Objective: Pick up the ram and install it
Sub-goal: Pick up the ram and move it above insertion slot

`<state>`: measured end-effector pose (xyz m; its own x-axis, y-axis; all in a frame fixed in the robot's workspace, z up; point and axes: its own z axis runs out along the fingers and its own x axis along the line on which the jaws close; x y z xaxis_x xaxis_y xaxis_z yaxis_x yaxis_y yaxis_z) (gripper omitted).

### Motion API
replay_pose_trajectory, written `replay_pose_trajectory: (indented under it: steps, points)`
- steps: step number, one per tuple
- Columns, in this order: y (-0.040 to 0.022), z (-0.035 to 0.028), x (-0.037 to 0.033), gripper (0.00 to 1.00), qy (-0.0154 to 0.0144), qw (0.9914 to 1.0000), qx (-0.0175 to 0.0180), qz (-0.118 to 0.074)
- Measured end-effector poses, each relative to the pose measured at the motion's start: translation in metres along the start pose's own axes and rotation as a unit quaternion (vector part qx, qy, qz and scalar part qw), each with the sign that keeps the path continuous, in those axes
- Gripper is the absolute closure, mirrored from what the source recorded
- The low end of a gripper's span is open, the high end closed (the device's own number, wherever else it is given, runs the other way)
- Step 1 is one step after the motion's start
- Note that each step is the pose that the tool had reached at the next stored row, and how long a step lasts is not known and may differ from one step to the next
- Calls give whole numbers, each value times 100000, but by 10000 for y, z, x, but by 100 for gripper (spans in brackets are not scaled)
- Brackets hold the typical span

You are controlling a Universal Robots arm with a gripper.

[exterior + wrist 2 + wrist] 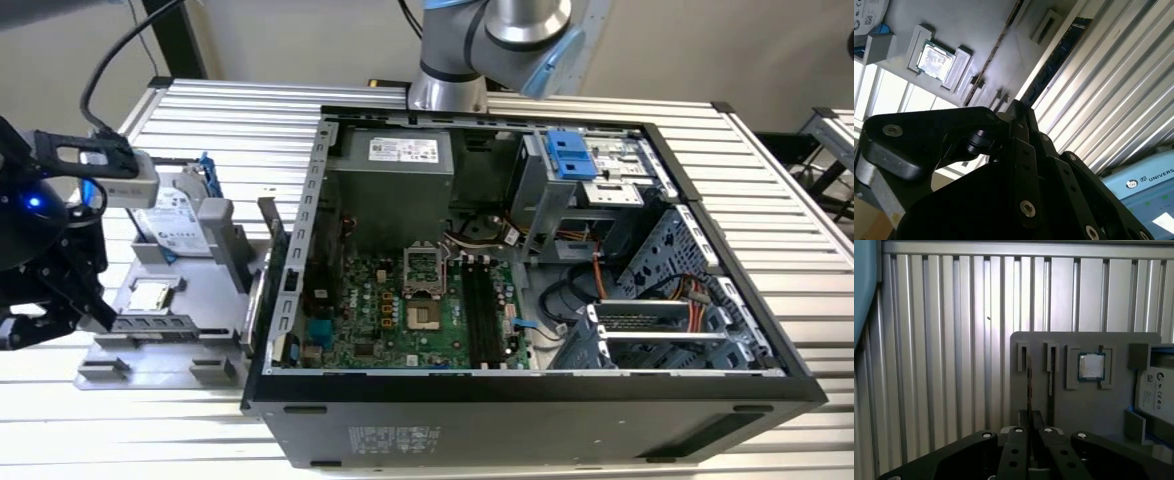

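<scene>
Spotter: End effector [1030, 418] nearest the lens in both wrist views. Black linkage, fingertips drawn close together, narrow.
Logger: Holding anything?
Spotter: Yes. A thin strip [1029, 387], seen edge-on, runs straight up to the fingertips.
Logger: Ram?
Spotter: Ram [1059, 56] is a dark blue stick held at the fingertips above the grey fixture [1094, 410]. It is that strip. It is not in the case.
Logger: Exterior view, its left to its right.
Spotter: Far left, the end effector at the fixture's left end. The fixture sits on the slatted bench [174, 110]. On the fixture is a square chip [150, 296]. Behind the chip is a silver drive [180, 228], propped up with a blue frame. Next comes the open case [534, 425], close beside the fixture; can't tell if they touch. Inside the case, a green board [387, 315] lies toward the left, with black slots [483, 310] on its right part. A grey cage [654, 325] sits at the right. The arm [481, 40] rises behind the case.
</scene>
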<state>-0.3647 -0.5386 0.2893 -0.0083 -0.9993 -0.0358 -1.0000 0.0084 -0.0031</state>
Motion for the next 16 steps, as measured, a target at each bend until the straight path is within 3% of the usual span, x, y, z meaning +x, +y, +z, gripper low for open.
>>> replay_pose_trajectory:
  steps: [5, 10, 16]
  points:
    - [6, -31, 0, 100, -59, 99998, -540, 76]
    - [5, -71, -4, 100, -81, 99998, -532, 104]
    - [6, -165, -21, 100, -135, 99999, -426, 107]
